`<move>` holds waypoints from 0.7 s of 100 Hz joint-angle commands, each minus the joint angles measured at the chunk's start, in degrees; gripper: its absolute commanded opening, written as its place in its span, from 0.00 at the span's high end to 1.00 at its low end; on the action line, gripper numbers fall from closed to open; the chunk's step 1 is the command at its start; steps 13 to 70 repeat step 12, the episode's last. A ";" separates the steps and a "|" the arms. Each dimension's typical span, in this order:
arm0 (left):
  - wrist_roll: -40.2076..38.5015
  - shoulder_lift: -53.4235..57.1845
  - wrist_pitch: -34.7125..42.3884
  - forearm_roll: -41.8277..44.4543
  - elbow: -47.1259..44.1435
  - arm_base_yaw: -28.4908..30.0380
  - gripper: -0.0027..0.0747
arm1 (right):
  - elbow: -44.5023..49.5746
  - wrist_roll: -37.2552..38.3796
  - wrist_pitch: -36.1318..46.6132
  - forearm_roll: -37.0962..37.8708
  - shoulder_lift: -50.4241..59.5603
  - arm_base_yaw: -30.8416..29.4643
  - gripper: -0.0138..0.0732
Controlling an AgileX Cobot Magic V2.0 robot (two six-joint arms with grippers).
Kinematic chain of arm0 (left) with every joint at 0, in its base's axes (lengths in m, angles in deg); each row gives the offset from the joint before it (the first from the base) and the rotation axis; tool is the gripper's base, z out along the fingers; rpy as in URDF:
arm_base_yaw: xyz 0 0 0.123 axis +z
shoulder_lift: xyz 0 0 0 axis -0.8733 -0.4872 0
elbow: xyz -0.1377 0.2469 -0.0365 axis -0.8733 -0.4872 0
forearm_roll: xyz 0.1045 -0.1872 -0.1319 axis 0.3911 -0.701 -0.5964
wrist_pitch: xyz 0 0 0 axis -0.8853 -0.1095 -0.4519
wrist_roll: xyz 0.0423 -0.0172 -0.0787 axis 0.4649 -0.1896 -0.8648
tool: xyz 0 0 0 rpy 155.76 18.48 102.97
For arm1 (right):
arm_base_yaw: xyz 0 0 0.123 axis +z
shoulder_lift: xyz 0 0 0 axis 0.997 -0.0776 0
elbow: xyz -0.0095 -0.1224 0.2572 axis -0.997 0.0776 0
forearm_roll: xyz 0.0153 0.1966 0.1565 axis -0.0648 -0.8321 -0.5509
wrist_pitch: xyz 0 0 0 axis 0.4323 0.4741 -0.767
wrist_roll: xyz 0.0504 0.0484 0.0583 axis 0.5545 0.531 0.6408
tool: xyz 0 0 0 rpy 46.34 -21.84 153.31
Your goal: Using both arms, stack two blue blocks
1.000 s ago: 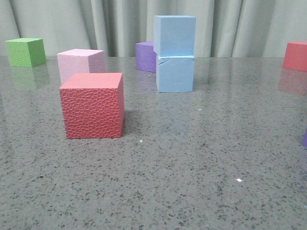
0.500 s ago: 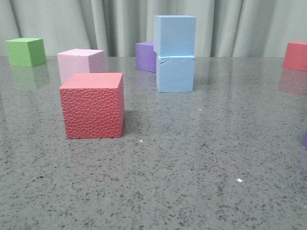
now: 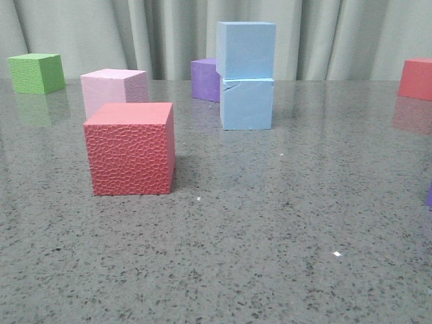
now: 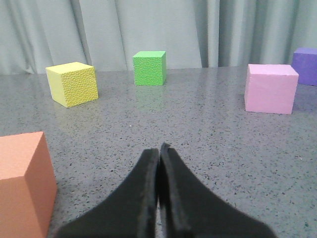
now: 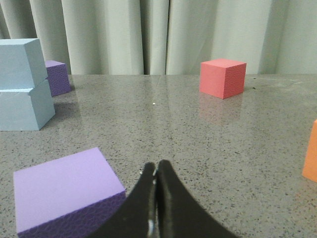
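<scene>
On the speckled grey counter [image 3: 270, 223], from left to right, stand a green cube [image 3: 36, 73], a pink cube [image 3: 113, 90] and a textured red cube [image 3: 130, 148]. Right of them, the upper blue block [image 3: 246, 49] sits on the cracked lower blue block [image 3: 247, 103], a purple cube [image 3: 204, 79] just behind. The left gripper [image 4: 158, 151] and the right gripper [image 5: 155, 171] are both closed, fingers touching, holding nothing.

Soft, even light; faint block reflections on the glossy table [image 3: 283, 223]; sharp focus
</scene>
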 commanded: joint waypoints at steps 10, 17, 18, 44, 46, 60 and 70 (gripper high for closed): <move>-0.56 1.84 4.77 -0.12 -2.39 0.14 0.99 | -1.02 -0.60 4.65 0.11 1.48 -0.42 0.92; -0.56 1.84 4.77 -0.12 -2.39 0.14 0.99 | -1.02 -0.60 4.65 0.11 1.48 -0.42 0.92; -0.56 1.84 4.77 -0.12 -2.39 0.14 0.99 | -1.02 -0.60 4.65 0.11 1.48 -0.42 0.92; -0.56 1.84 4.77 -0.12 -2.39 0.14 0.99 | -1.02 -0.60 4.65 0.11 1.48 -0.42 0.92; -0.56 1.84 4.77 -0.12 -2.39 0.14 0.99 | -1.02 -0.60 4.65 0.11 1.48 -0.42 0.92; -0.56 1.84 4.77 -0.12 -2.39 0.14 0.99 | -1.02 -0.60 4.65 0.11 1.48 -0.42 0.92; -0.56 1.84 4.77 -0.12 -2.39 0.14 0.99 | -1.02 -0.60 4.65 0.11 1.48 -0.42 0.92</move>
